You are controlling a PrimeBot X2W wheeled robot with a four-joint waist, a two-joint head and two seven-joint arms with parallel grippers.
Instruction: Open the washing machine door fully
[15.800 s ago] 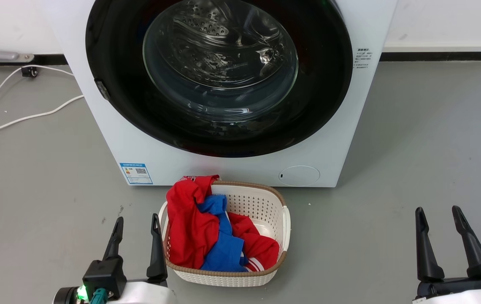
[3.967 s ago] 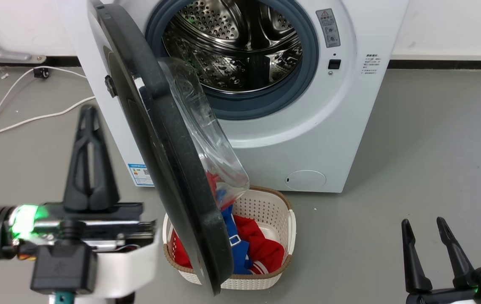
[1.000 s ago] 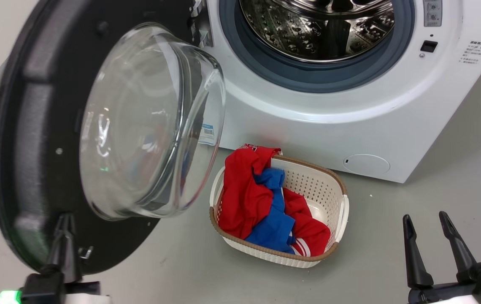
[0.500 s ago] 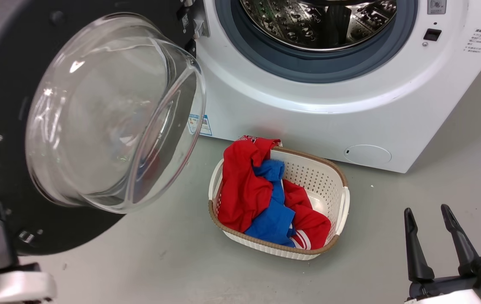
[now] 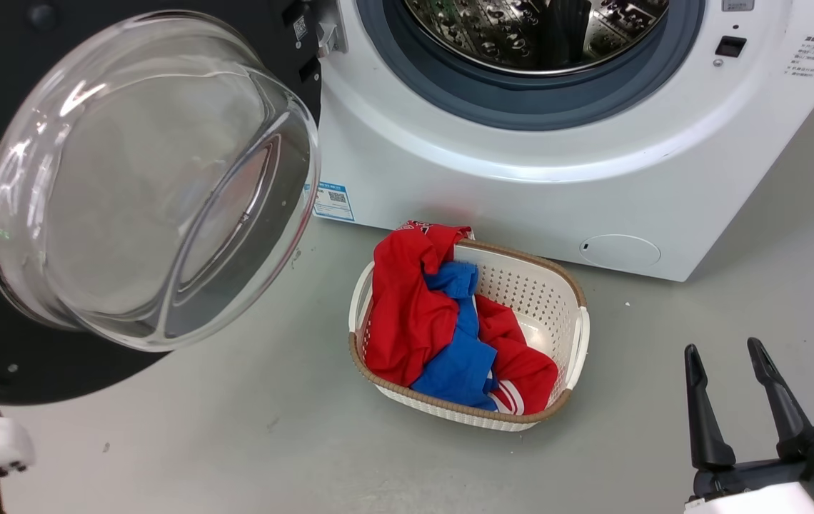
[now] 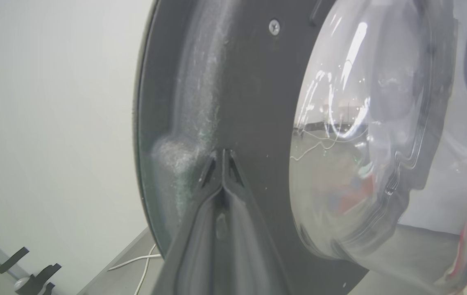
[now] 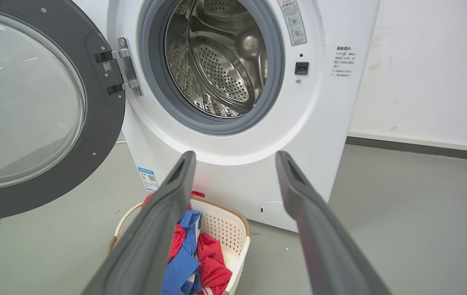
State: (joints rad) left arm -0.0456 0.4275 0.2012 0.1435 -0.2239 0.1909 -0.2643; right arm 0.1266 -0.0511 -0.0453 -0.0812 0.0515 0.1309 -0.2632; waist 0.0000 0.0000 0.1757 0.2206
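Nearly there: bracing the washing machine door [image 7: 104, 123] wide open with left gripper [image 6: 222, 153], jaws together against its black inner face, with right gripper [image 7: 235, 155] idle, jaws apart.

Smooth grey floor [image 5: 771, 214] meets a white wall [image 7: 422, 61] along a dark skirting strip [image 7: 413, 148].

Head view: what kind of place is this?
Likely a plain laundry or test room: a front-loading washing machine, a laundry basket of clothes on a grey floor, and a white wall.
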